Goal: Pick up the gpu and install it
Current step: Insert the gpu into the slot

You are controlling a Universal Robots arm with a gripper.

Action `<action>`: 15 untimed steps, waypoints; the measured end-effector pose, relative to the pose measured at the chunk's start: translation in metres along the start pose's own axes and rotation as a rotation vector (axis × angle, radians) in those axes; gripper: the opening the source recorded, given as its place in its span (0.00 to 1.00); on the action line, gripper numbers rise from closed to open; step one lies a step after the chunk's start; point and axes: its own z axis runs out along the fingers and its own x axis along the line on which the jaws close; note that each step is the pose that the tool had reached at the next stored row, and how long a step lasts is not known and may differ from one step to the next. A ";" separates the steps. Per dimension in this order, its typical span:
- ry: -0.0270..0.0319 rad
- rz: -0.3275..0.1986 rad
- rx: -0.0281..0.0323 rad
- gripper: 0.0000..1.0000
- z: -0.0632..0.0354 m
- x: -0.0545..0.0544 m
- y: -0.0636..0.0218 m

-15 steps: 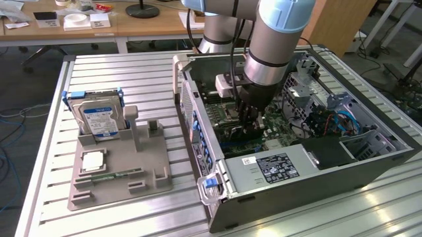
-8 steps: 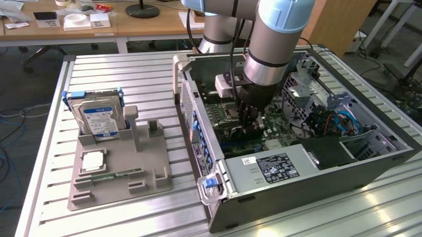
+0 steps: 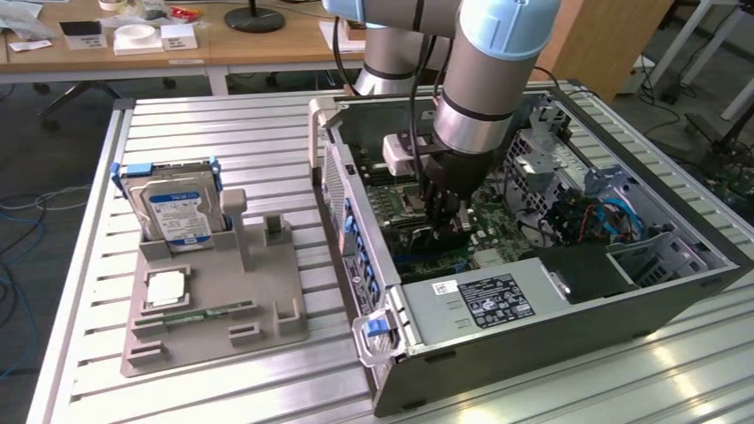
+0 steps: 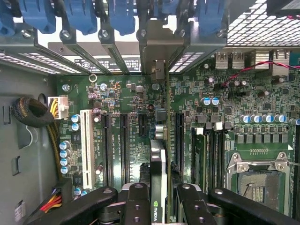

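slatted metal table [image 3: 236,132] carries grey parts holder [image 3: 218,305] and open computer case [image 3: 659,296]

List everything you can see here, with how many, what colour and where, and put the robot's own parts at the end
computer case: one, black, open, on the exterior view's right.
motherboard: one, green, inside the case.
gpu: one, dark card seen edge-on, over the motherboard slots, between the fingers.
parts holder: one, grey, left of the case in the exterior view.
hard drive: one, silver with blue-white label, upright in the holder.
memory stick: one, green, lying in the holder.
table: one, slatted metal.
arm: one, grey and blue, reaching into the case.
gripper: one, black, shut on the gpu.
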 end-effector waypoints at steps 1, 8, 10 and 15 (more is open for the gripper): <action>-0.0001 0.000 0.0000 0.27 0.0001 0.000 0.0000; -0.0010 0.000 0.0004 0.27 0.0013 0.000 0.0003; -0.0006 0.000 0.0002 0.27 0.0011 0.000 0.0003; -0.0006 0.000 0.0002 0.27 0.0011 0.000 0.0003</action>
